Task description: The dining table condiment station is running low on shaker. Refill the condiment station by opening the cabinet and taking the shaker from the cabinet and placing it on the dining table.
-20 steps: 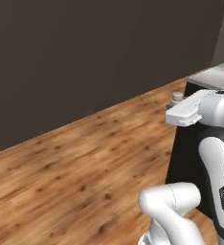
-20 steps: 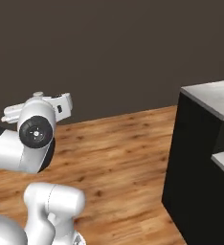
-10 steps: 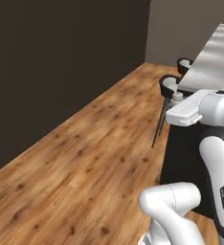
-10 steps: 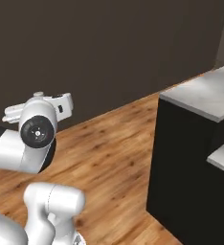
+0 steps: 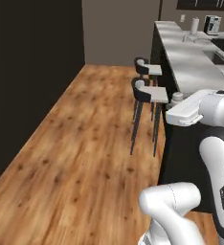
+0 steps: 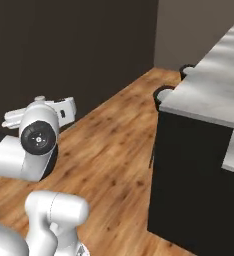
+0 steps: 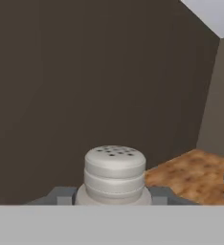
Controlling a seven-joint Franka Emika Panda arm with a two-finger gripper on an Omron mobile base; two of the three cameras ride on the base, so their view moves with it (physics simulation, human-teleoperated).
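Observation:
The shaker [image 7: 115, 174], pale grey-white with a holed cap, stands upright between my two dark finger tips. My gripper [image 7: 111, 195] is shut on it. In the left base view the shaker [image 5: 177, 97] shows as a small pale knob on top of my white hand, just off the near edge of the dining table [image 5: 193, 64]. The dining table [image 6: 216, 85] has a light grey top and a black base and runs away to the right. The cabinet is partly in view at the top right of the left base view.
Two stools [image 5: 151, 94] with pale seats stand along the table's left side. A wood floor [image 5: 85, 143] stretches left to a dark wall [image 5: 32, 72]. A white roll [image 5: 195, 25] and a small appliance [image 5: 211, 24] sit at the far end.
The whole picture has swung as the base turned. The dining table and stools have come into view. My hand has kept its pose with the shaker in it.

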